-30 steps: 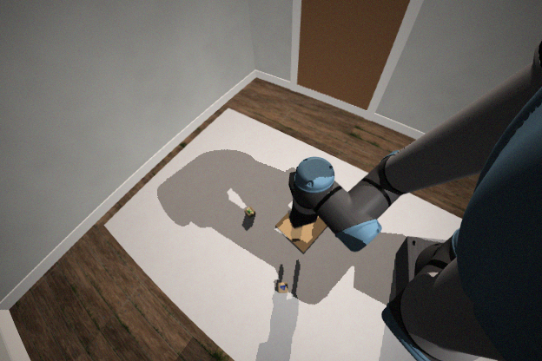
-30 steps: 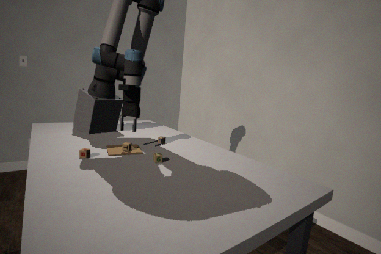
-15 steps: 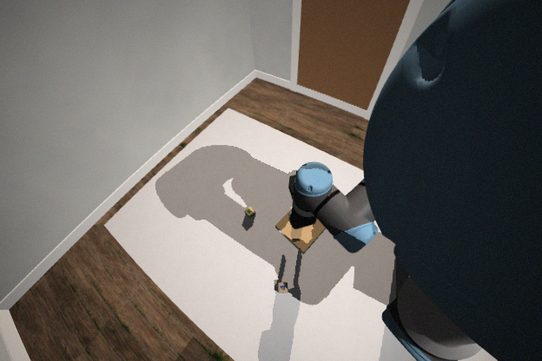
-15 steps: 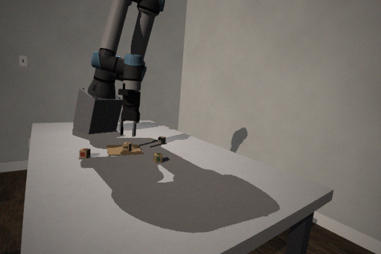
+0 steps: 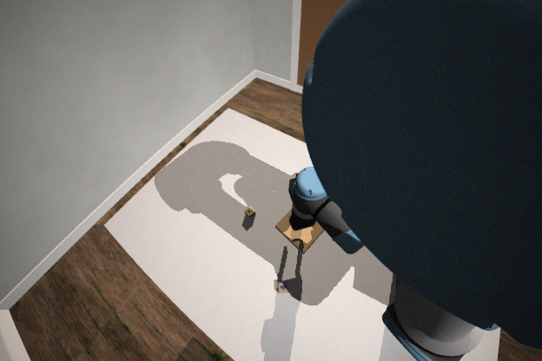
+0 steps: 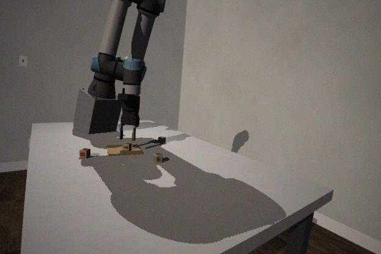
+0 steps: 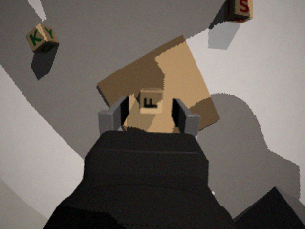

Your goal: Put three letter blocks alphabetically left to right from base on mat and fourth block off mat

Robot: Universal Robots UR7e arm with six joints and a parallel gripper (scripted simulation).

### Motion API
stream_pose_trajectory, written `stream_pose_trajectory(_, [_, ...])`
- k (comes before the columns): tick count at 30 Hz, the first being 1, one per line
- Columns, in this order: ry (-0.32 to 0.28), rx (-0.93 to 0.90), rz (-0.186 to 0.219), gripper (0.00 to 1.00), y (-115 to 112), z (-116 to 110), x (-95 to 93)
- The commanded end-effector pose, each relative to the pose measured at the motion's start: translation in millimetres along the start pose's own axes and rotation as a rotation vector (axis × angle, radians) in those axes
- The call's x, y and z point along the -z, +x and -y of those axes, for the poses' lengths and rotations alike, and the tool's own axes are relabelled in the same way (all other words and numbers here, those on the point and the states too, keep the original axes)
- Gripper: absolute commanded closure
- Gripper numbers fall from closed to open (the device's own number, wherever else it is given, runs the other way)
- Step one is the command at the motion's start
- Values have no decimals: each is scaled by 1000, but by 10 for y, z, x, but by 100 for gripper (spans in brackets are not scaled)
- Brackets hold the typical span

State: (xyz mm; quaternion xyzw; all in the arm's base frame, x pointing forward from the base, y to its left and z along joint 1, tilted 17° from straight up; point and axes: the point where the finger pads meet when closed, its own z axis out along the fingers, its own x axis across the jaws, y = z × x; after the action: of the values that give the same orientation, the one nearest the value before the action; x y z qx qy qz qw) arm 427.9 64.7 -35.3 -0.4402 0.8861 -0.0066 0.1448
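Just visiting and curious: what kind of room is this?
Probably a plain indoor room set up as a test bench: a robot arm mounted on a white table, small lettered blocks, bare walls and a wooden floor.

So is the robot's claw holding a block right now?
Gripper: open, holding nothing, above the block on the mat.
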Motion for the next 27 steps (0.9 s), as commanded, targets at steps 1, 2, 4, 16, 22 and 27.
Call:
stream_pose_trajectory(1, [1,0,1,0,-2,4,-30])
stream_pose_trajectory(2, [1,0,1,0,-1,4,-37])
stream_pose_trajectory(4, [1,0,1,0,-1,5,-49])
stream_pose_trajectory(16, [1,0,1,0,-1,5,-67])
stream_pose_trajectory(22, [1,0,1,0,-1,5,-67])
stream_pose_trajectory(27, [1,0,1,0,-1,5,-67])
